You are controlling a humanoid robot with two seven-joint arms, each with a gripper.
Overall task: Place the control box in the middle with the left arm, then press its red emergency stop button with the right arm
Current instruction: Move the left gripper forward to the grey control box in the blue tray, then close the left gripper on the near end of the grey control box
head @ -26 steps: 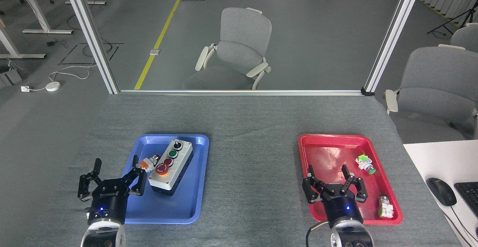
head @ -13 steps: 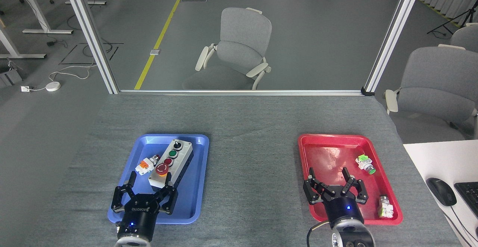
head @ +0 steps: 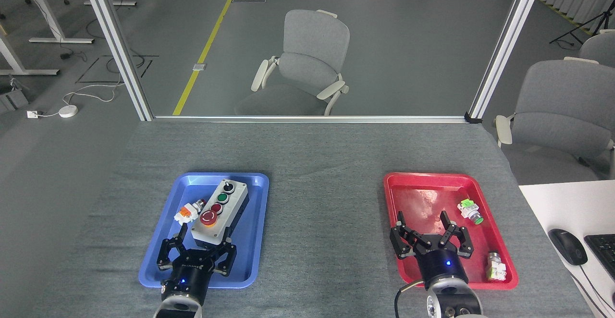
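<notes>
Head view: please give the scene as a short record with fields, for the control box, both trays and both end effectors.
box: oblong grey-topped control box lies in blue plastic tray
stop button: round red mushroom head, at box's near end
left end effector: open, at box's near end
right end effector: open, over red plastic tray
middle: grey felt cloth

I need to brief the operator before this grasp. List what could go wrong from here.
1. The loose orange-white pushbutton part lies right beside the control box; the open left claw may knock it or pinch it when closing.
2. The box sits in the blue tray; dragging rather than lifting could catch its raised rim.
3. A claw finger near the red emergency stop button might press it early.
</notes>
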